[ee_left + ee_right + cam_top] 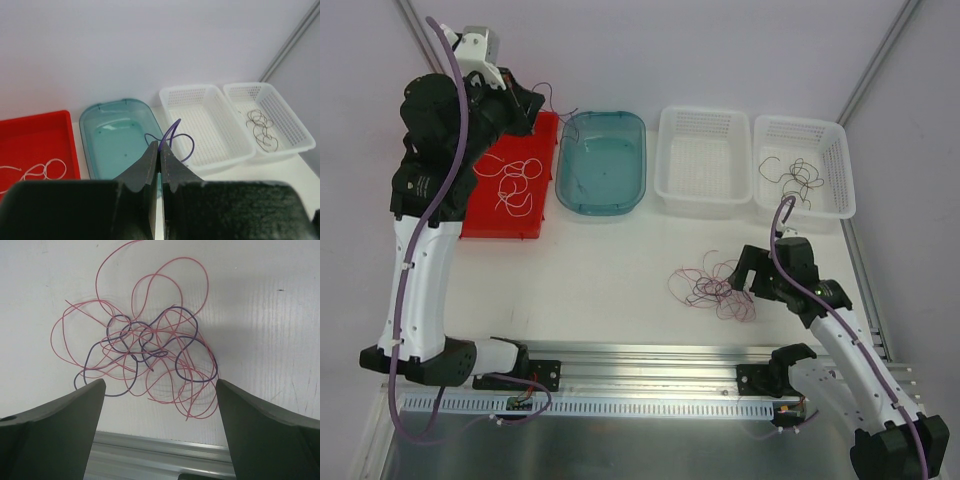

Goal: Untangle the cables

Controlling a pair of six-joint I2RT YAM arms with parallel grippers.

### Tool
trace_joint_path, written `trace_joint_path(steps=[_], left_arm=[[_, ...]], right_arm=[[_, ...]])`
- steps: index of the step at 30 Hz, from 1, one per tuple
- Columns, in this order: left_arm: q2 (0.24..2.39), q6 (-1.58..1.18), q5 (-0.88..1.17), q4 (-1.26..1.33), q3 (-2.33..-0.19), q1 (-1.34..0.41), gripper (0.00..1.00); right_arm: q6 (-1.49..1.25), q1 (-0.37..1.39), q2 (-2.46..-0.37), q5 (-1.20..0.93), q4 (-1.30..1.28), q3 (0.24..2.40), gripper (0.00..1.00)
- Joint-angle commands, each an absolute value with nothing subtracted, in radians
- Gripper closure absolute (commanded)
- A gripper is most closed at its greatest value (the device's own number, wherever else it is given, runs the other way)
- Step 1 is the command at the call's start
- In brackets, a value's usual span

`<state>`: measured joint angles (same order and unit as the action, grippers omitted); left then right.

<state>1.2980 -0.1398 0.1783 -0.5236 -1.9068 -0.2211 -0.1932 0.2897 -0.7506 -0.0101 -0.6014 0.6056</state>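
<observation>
We see the left gripper (538, 102) raised over the far left of the table (620, 270), at the back corner of the red tray (480, 228), next to the teal tub (572, 200). In the left wrist view its 2 fingers (150, 165) are pressed together on a thin purple strand (178, 136), which loops up and out from the pinch and hangs free in front of the tub (100, 125). From above, that strand (554, 99) shows as a small curl just past the fingertips. We count 4 containers in a row along the back: the red tray, the teal tub and 2 white baskets. White strands (515, 185) lie loose in the red tray, and dark strands (796, 180) lie in the right basket (838, 165); the middle basket (665, 165) sits between it and the tub. The clump of cables (713, 285) rests on the bare table in front of the baskets, well apart from all 4 containers. The right gripper (748, 278) is low, just beside the clump's right edge, with its jaws spread wide. In the right wrist view the clump (150, 350) is a knot of pink and purple strands lying between and just beyond the 2 fingers (65, 425), which hold nothing; we cannot tell whether they touch it.
</observation>
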Motion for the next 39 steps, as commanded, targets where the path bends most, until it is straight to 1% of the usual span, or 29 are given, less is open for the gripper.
trace_joint_path(steps=[1,6,10,13,24,35,36,37,39], left_arm=[[1.360,-0.103,0.111,-0.442,-2.000,-0.218,1.00],[1.504,-0.068,0.055,-0.420,-2.114,-0.218,1.00],[1.594,-0.086,0.098,-0.407,-2.218,-0.216,1.00],[1.640,-0.094,0.113,-0.382,-2.241,-0.216,1.00],[1.782,-0.071,0.123,-0.321,-2.184,-0.218,1.00],[1.971,-0.064,0.043,-0.241,-2.013,-0.215,1.00],[1.980,-0.074,0.037,-0.241,-2.000,-0.215,0.99],[1.983,-0.087,0.034,-0.242,-1.990,-0.213,0.90],[1.971,-0.133,0.015,-0.242,-1.951,-0.209,0.78]], right_arm=[[-0.183,0.285,-0.756,-0.052,-0.577,0.650,0.03],[-0.176,0.285,-0.746,-0.054,-0.595,0.646,0.03],[-0.167,0.285,-0.727,-0.041,-0.617,0.646,0.03],[-0.163,0.285,-0.718,-0.038,-0.624,0.646,0.03],[-0.153,0.285,-0.736,-0.043,-0.618,0.647,0.03],[-0.144,0.285,-0.739,-0.067,-0.629,0.647,0.03],[-0.141,0.285,-0.736,-0.071,-0.629,0.649,0.03],[-0.140,0.285,-0.735,-0.072,-0.632,0.652,0.03],[-0.133,0.287,-0.730,-0.071,-0.640,0.657,0.03]])
